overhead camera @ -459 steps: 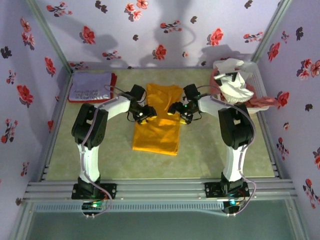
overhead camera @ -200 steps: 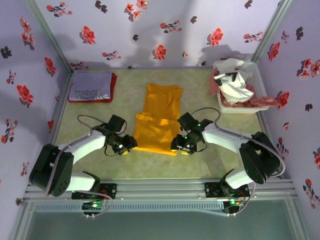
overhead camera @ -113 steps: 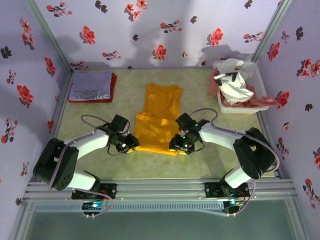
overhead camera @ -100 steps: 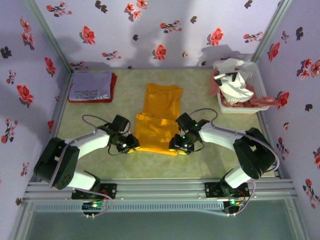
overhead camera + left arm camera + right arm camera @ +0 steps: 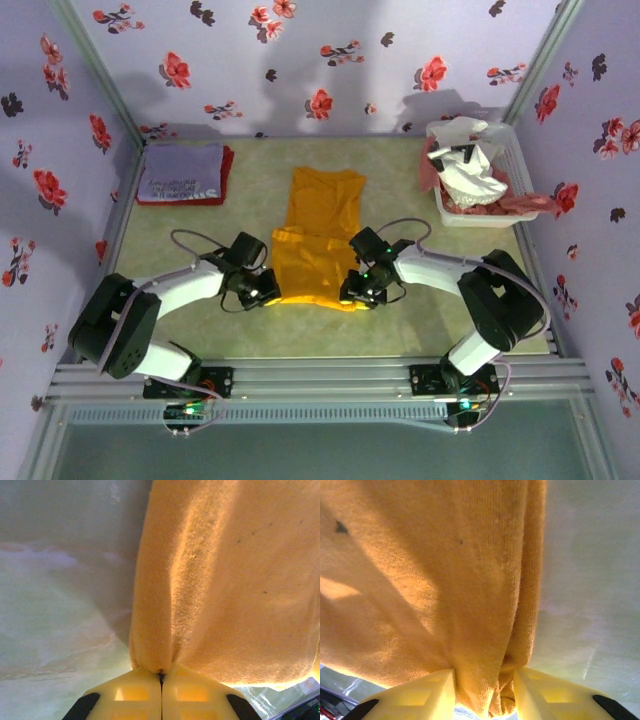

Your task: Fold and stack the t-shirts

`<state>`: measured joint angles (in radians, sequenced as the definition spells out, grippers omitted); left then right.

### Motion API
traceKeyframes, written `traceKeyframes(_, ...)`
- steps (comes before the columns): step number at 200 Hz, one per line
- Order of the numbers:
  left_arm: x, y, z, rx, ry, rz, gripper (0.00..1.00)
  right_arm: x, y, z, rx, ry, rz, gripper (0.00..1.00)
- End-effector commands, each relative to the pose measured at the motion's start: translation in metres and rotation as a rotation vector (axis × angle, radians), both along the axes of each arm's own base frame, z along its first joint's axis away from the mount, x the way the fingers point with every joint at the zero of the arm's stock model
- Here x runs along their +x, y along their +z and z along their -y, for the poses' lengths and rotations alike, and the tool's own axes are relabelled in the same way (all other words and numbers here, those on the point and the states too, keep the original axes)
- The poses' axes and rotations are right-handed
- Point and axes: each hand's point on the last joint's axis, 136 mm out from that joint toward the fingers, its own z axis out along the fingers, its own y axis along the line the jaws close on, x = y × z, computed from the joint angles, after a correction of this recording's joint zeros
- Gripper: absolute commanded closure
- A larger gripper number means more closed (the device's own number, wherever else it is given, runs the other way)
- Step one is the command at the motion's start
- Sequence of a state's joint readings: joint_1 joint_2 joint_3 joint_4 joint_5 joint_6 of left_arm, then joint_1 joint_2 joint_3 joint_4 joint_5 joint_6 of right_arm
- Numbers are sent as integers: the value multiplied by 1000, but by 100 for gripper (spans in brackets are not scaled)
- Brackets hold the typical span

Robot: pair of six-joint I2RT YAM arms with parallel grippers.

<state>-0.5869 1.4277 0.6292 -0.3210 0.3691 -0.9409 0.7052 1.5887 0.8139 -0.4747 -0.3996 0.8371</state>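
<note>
Left fingers (image 5: 127, 695) and right fingers (image 5: 415, 700) apparently pinch the mustard-orange t-shirt (image 5: 316, 215).

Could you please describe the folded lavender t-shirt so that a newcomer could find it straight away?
Start at the green table and go to its far left corner, by the flowered wall. There a folded lavender t-shirt lies on a red one. It alone carries pale lettering; the mustard-orange t-shirt mid-table is plain.
</note>
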Motion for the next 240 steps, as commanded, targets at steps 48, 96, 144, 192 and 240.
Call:
traceKeyframes(48,-33,-3,-2,83,-16,-45,100,-12,1,12,-41,43,-7,100)
traceKeyframes(96,-67,5,-3,152,-3,-90,100,-41,11,27,-39,54,-49,100)
traceKeyframes(144,-89,14,6,151,-23,-105,100,-57,30,28,40,25,-54,100)
traceKeyframes(192,-57,52,27,129,-45,-10,100,-34,64,19,89,4,26,100)
traceKeyframes(240,-1,83,38,116,-76,37,100,17,91,17,126,-31,95,100)
